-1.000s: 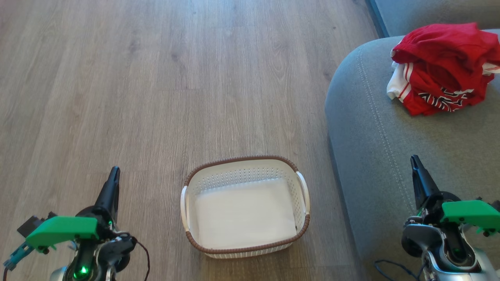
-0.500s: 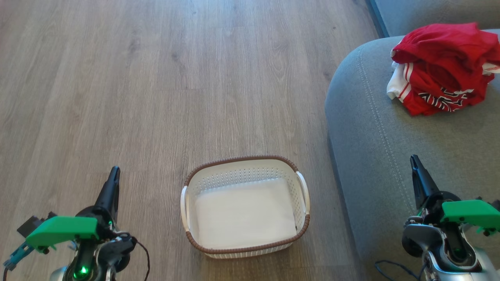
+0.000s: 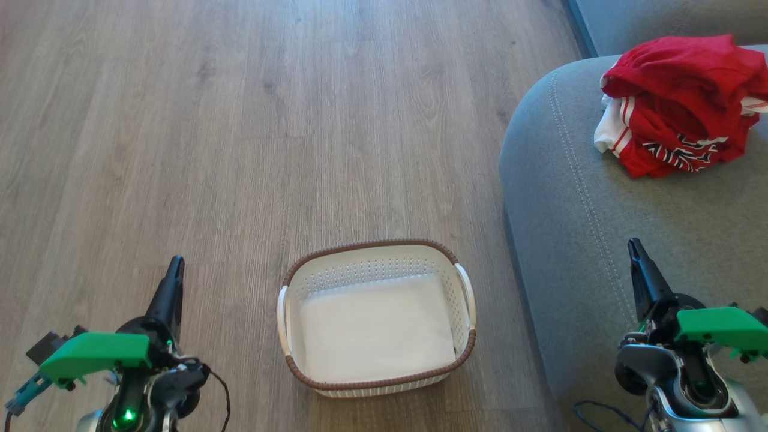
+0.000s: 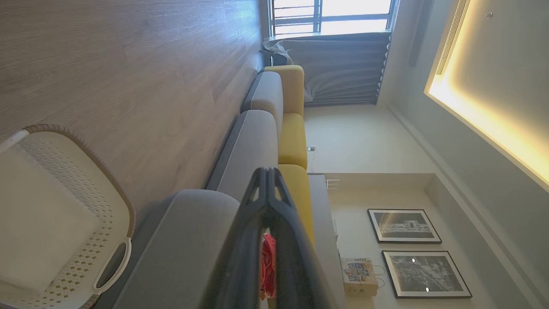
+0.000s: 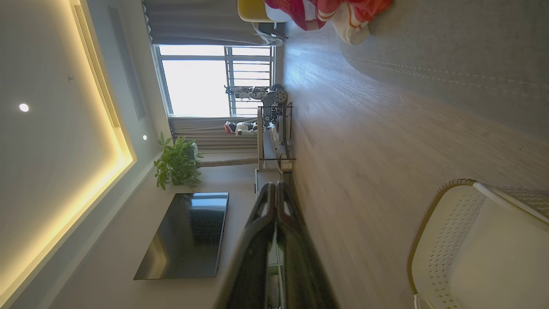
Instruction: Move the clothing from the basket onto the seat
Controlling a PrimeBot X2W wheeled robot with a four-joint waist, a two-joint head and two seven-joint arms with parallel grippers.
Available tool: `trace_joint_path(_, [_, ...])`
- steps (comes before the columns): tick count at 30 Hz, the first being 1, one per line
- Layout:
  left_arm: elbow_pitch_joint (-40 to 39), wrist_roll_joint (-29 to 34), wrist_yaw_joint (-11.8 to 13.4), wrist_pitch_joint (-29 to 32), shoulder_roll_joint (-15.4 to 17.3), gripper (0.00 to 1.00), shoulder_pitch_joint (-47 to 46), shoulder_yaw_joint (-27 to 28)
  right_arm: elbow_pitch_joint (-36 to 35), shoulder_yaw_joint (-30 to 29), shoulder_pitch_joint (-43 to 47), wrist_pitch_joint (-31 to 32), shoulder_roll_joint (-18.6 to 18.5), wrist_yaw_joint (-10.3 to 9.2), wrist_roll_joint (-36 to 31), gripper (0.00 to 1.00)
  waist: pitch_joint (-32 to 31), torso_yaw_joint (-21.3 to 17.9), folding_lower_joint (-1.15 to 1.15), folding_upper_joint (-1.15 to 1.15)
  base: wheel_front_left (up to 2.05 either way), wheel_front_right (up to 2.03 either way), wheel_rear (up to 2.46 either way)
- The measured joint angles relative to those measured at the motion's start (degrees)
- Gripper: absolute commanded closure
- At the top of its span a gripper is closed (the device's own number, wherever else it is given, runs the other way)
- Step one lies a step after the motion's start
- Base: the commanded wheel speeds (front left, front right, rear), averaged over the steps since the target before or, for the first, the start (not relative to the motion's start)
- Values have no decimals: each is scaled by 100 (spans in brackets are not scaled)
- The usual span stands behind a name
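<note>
The red clothing (image 3: 681,102), a bundle with white-striped trim and lettering, lies on the grey seat (image 3: 588,204) at the upper right; a corner of the clothing (image 5: 330,13) shows in the right wrist view. The white basket (image 3: 377,259) with its brown rim stands on the floor at the centre, only its flat white bottom showing inside. My left gripper (image 3: 176,264) is shut and empty, left of the basket. My right gripper (image 3: 633,245) is shut and empty, above the seat's front part. Both point away from me, fingertips together in the wrist views (image 4: 266,171) (image 5: 275,185).
Wooden floor (image 3: 240,120) spreads left of and beyond the basket. The sofa continues with yellow cushions (image 4: 294,137). A television (image 5: 188,234), a plant (image 5: 176,165) and a shelf unit (image 5: 274,128) stand across the room.
The right gripper has shifted very slightly left. Nothing else has moved.
</note>
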Motion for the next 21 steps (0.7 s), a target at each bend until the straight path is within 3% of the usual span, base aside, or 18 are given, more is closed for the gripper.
trace_joint_path(21, [0,0,0,0,0,100,0,0,-58,240,0,-189,-194,0,250,100,1,0,0,0,0,0,0])
